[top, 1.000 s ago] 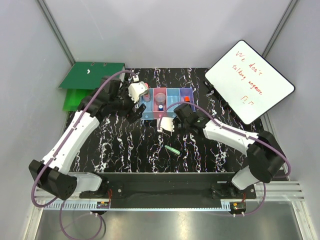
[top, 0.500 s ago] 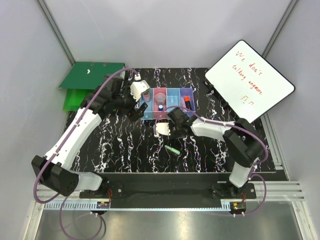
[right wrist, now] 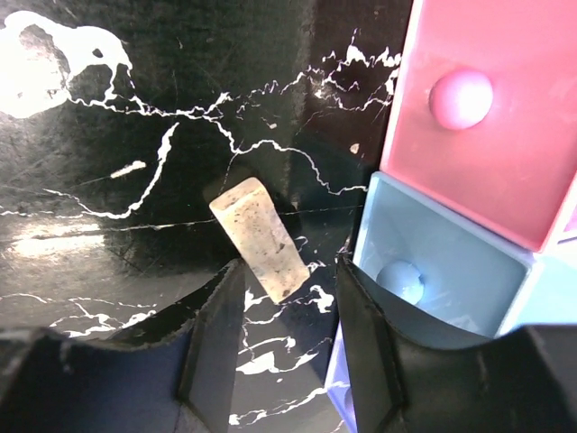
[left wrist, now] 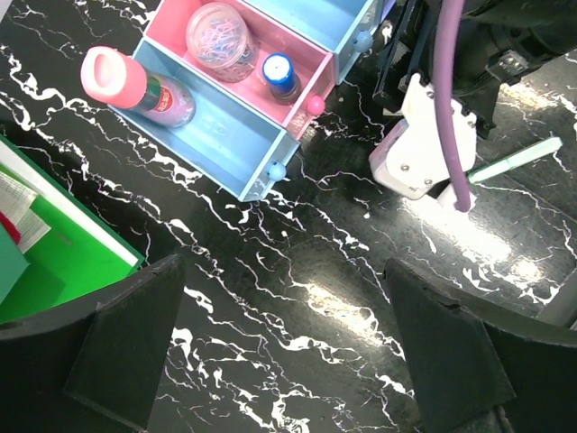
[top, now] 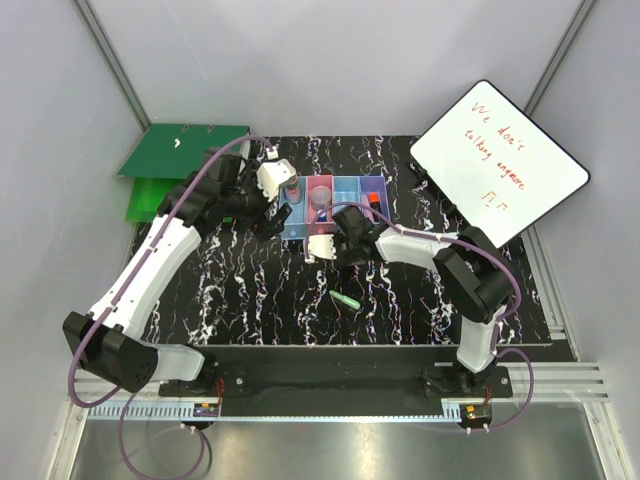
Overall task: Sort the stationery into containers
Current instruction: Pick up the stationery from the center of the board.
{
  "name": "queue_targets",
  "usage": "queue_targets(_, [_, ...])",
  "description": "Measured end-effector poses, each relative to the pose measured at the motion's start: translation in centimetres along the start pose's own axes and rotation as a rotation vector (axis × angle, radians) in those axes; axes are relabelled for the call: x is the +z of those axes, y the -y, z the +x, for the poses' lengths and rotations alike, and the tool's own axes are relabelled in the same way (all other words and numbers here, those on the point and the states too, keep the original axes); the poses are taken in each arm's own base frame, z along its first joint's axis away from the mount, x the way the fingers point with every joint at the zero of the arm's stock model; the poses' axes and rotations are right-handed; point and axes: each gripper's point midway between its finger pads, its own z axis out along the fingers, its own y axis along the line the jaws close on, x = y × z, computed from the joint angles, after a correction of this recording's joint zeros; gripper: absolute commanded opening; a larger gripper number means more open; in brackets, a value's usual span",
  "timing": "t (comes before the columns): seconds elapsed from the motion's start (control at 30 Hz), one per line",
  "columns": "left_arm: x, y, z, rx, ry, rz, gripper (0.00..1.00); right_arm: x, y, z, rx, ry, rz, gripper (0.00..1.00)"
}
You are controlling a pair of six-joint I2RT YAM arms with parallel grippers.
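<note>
The containers (top: 335,205) are a joined row of blue, pink, blue and purple bins at the table's middle back. In the left wrist view the blue end bin (left wrist: 212,126) holds a pink-capped tube (left wrist: 135,86); the pink bin (left wrist: 270,41) holds a clear tub of clips (left wrist: 221,36) and a blue-capped piece (left wrist: 281,74). An orange piece (top: 373,200) lies in the purple bin. A beige eraser (right wrist: 259,237) lies on the table by the bins' front. My right gripper (right wrist: 288,289) is open, low, its fingers either side of the eraser's near end. My left gripper (left wrist: 288,334) is open and empty over bare table.
A green pen (top: 346,300) lies on the table in front of the bins, also in the left wrist view (left wrist: 516,161). Green binders (top: 180,150) lie at the back left. A whiteboard (top: 498,162) leans at the back right. The right wrist (left wrist: 424,144) is close to the bins' front.
My right gripper has swung left and toward the bins' front, down to the eraser. My left arm has shifted only slightly.
</note>
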Motion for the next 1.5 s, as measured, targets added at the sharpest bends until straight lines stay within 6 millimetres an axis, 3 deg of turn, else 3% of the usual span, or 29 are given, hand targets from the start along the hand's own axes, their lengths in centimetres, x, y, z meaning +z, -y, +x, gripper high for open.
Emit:
queue_targets(0.2, [-0.1,-0.5,0.0,0.003,0.002,-0.011,0.99,0.2,0.3,-0.4,-0.032,0.027,-0.022,0.59])
queue_targets(0.33, [-0.1,-0.7,0.1,0.005,0.001,-0.015,0.99,0.5,0.2,-0.9,-0.050,0.046,-0.081,0.47])
queue_targets(0.37, [-0.2,-0.8,0.1,0.005,0.001,-0.016,0.99,0.6,0.2,-1.1,-0.051,0.051,-0.099,0.38])
queue_targets(0.7, [-0.8,-1.9,-0.7,0.015,0.023,-0.046,0.99,0.8,-0.8,-2.0,-0.086,0.089,-0.238,0.18])
queue_targets(1.03, [-1.0,-2.2,-0.8,0.017,0.026,-0.055,0.99,-0.8,-3.4,-1.9,-0.062,0.102,-0.358,0.16])
queue_targets(1.2, [-1.2,-2.3,-1.1,0.019,0.034,-0.057,0.99,-3.6,-6.3,-1.8,-0.003,0.095,-0.448,0.15])
queue_targets(1.37, [-1.2,-2.2,-1.1,0.019,0.037,-0.052,0.99,-6.3,-5.8,-3.2,0.042,0.119,-0.416,0.14])
queue_targets(1.43, [-1.2,-2.1,-1.2,0.019,0.040,-0.050,0.99,-7.2,-5.2,-3.7,0.054,0.131,-0.387,0.18])
queue_targets(1.47, [-1.2,-2.1,-1.2,0.017,0.041,-0.049,0.99,-7.6,-4.9,-3.9,0.058,0.136,-0.373,0.24])
queue_targets(1.5, [-1.3,-2.0,-1.2,0.015,0.042,-0.047,0.99,-7.9,-4.7,-4.0,0.060,0.140,-0.360,0.35])
